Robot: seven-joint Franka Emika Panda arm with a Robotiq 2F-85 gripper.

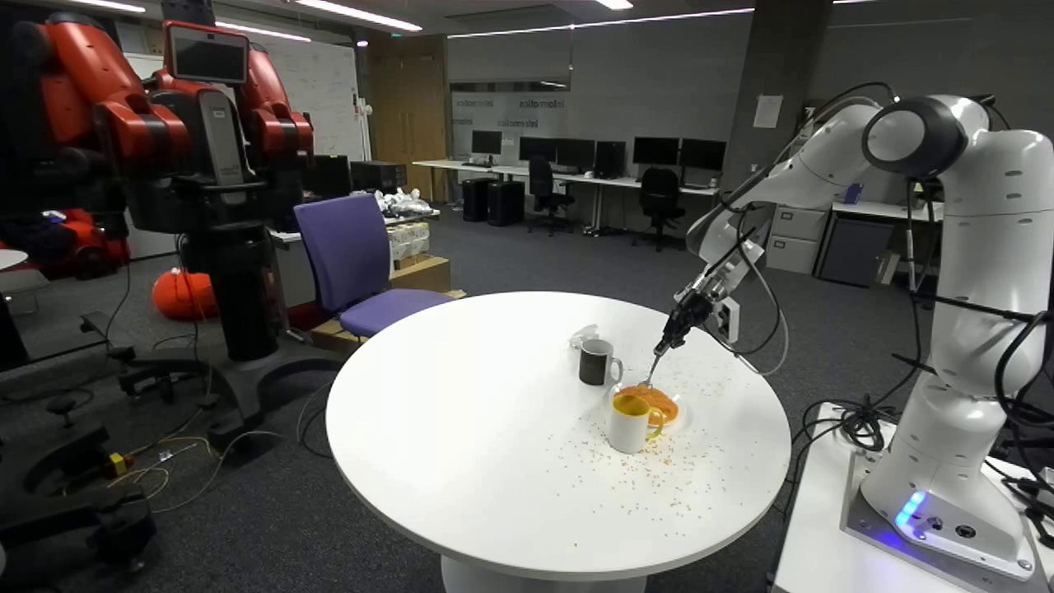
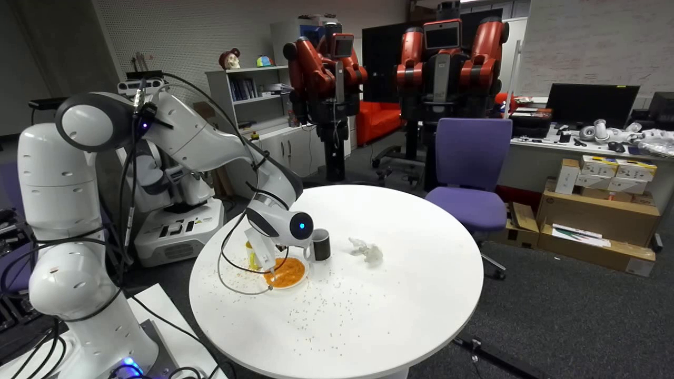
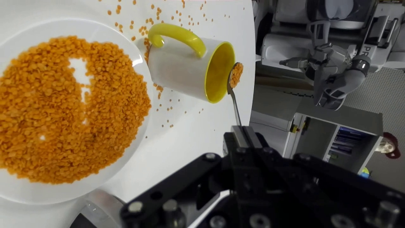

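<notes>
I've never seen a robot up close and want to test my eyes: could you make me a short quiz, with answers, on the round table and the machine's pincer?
1. What is the pincer shut on?
2. True or false: the white mug with the yellow handle stands upright.
3. How many mugs are on the table? A: one. B: two. C: four.

Key:
1. A spoon, with what look like orange lentils in its bowl.
2. True; it only looks tipped in the wrist view.
3. B: that white one and a dark mug.
</notes>
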